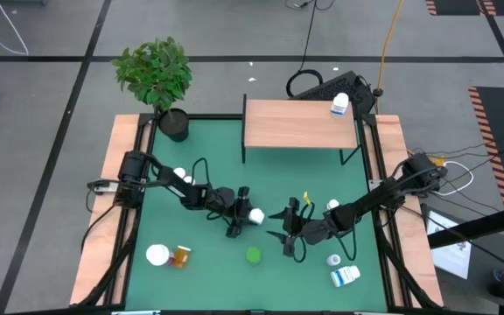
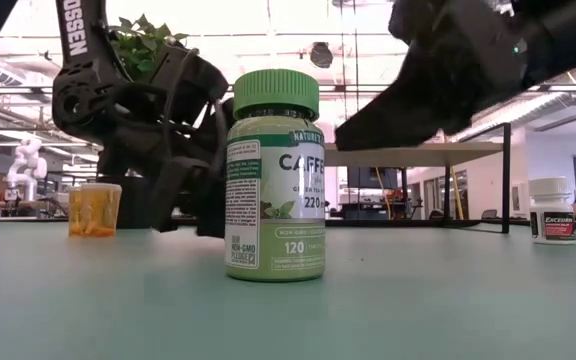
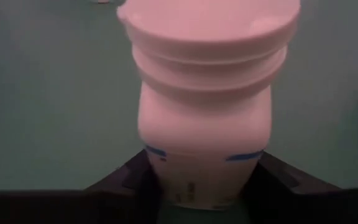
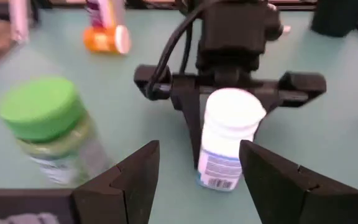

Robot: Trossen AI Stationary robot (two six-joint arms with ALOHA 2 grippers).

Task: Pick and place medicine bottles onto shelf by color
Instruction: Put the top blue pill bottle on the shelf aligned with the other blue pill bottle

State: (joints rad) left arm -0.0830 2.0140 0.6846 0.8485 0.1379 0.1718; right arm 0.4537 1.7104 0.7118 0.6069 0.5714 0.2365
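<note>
the left gripper (image 1: 245, 216) pinches a white bottle (image 1: 255, 214) with a blue-banded label, mid-table; the left wrist view shows its fingers (image 3: 129, 180) pressed against the bottle's (image 3: 204, 106) sides. facing it, the right gripper (image 1: 280, 226) is spread with nothing between its fingers (image 4: 135, 171). a green bottle (image 1: 253, 255) stands just in front of both. the shelf (image 1: 300, 124) at the far edge carries one white bottle (image 1: 339, 106). an amber bottle (image 1: 180, 256) lies near the front left.

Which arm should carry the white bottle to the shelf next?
Right, probably, after a handover from the left. The left gripper is shut on the white bottle; the right gripper is open and empty. The shelf lies ahead.
</note>
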